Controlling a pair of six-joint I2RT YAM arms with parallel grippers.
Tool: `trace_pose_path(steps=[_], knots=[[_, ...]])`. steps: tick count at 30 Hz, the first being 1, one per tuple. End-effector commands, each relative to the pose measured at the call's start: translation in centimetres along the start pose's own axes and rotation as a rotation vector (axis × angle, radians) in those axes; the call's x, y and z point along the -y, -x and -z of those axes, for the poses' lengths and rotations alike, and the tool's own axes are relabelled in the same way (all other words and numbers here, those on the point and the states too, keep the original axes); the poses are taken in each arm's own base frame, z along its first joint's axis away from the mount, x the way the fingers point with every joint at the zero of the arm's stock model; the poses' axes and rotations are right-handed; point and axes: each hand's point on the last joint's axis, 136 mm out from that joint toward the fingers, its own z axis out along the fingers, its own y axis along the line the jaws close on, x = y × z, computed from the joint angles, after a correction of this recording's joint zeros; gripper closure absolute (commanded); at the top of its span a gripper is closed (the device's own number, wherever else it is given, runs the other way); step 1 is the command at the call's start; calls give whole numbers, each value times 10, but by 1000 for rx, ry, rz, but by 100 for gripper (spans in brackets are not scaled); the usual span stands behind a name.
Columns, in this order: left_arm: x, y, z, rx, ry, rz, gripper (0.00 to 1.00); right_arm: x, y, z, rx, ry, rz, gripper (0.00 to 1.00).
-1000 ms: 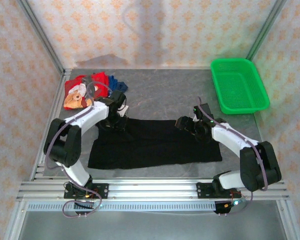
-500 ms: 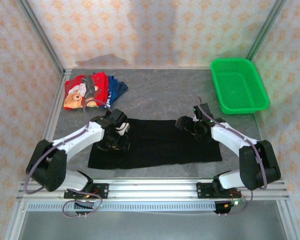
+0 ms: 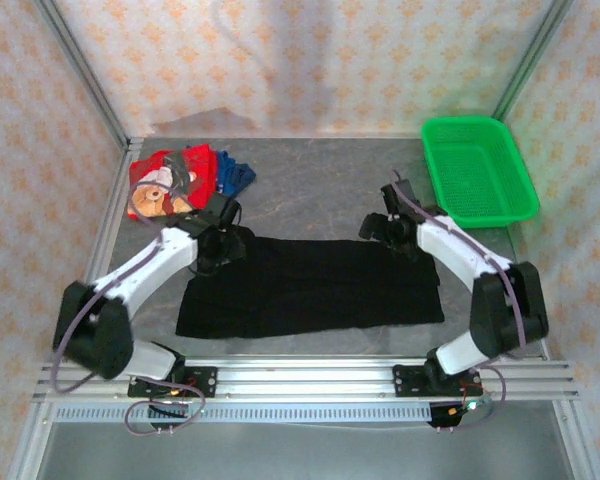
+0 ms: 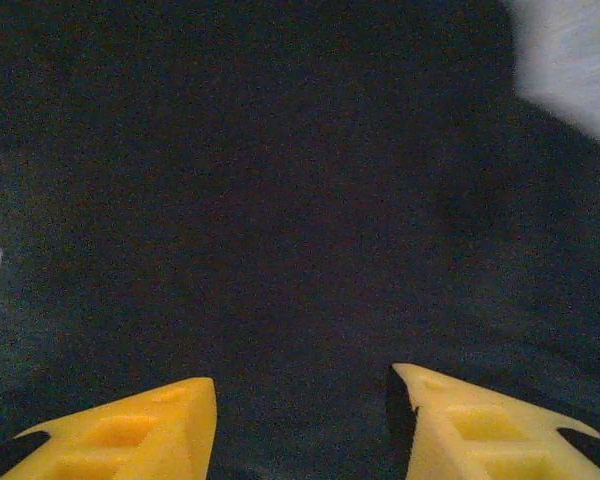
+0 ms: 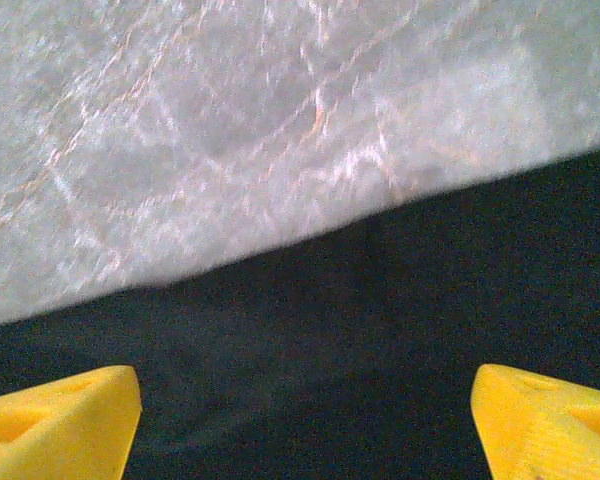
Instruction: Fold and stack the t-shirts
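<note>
We see the left gripper's (image 4: 300, 385) jaws parted and empty after being clenched 1 second ago. The right gripper's (image 5: 305, 382) jaws stand wide, also empty. Both hover over the far edge of the black t-shirt (image 3: 310, 285), which lies flat as a broad band across the near half of the tabletop (image 3: 320, 190). The red t-shirt (image 3: 160, 180) and blue t-shirt (image 3: 235, 175) sit folded and stacked in the far left corner. We judge 1 fold laid and released, with 2 shirts already folded.

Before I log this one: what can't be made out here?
- Blue t-shirt: top view, mostly hidden by the red t-shirt.
- Black t-shirt far edge: top view, partly covered by the left gripper and right gripper.
- Left wrist view: blurred; finger contact with cloth unclear.
</note>
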Motion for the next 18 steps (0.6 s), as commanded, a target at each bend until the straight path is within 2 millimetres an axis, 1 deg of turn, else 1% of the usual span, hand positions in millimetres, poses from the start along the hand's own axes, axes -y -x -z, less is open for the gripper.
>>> trace_pose_path(steps=[1,3,4,6,9,10,12,13,15,18], knots=[[-19,0,-13,34,122,76,53,38,-15,-11,-61,-210,49,16],[-17,0,-19,35,125,81,53,37,-14,-18,-55,-207,46,19],[-16,-1,-24,26,129,88,54,38,-14,-22,-61,-214,45,22],[-15,-3,-32,14,157,95,56,48,-16,-28,-69,-275,35,28],[-12,-7,-40,17,173,96,57,53,-19,-35,-77,-296,31,36],[-8,-9,-43,14,172,93,57,57,-20,-36,-75,-312,28,39],[-2,-12,-51,-4,189,75,59,68,-24,-39,-88,-346,17,50],[2,-13,-56,-11,195,61,60,74,-28,-41,-103,-364,1,57],[13,-14,-66,-15,202,36,62,87,-37,-45,-130,-396,-28,64],[36,-6,-80,-15,212,-11,64,103,-54,-47,-161,-444,-54,70]])
